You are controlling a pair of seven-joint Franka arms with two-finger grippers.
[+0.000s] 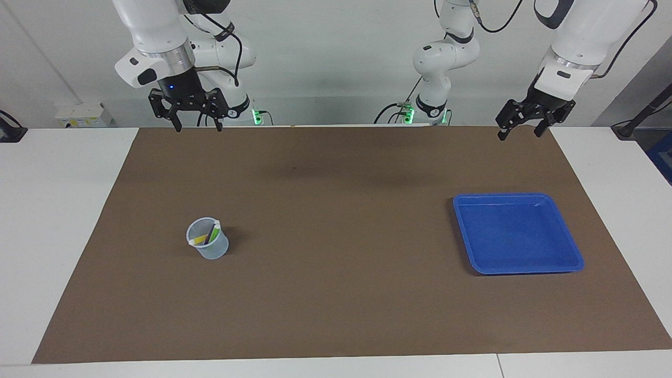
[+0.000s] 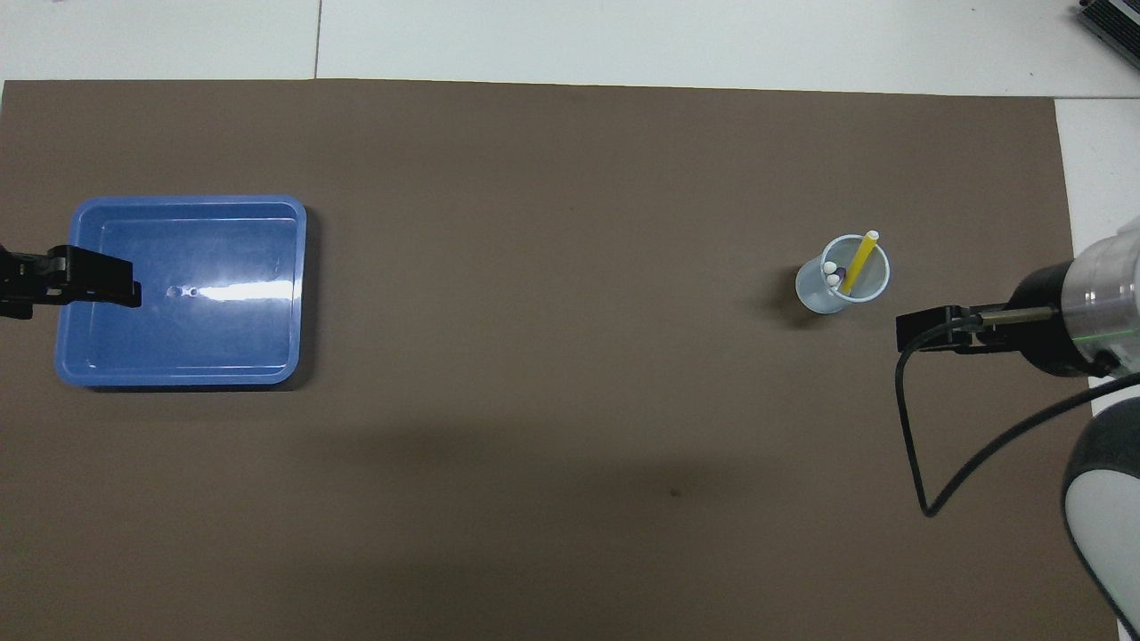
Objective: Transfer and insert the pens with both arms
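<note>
A clear plastic cup (image 1: 212,251) stands on the brown mat toward the right arm's end. It holds the yellow pen (image 1: 201,240), the green pen (image 1: 213,231) and the purple pen (image 2: 841,277), all leaning with their pale ends up. The cup (image 2: 815,292) and yellow pen (image 2: 859,260) also show in the overhead view. My right gripper (image 1: 198,127) is open and empty, raised over the mat. My left gripper (image 1: 520,134) is open and empty, raised over the blue tray at the left arm's end.
An empty blue tray (image 1: 520,236) lies on the mat toward the left arm's end; it also shows in the overhead view (image 2: 178,352). A black cable (image 2: 908,427) loops down from the right wrist. White table borders the brown mat (image 1: 336,210).
</note>
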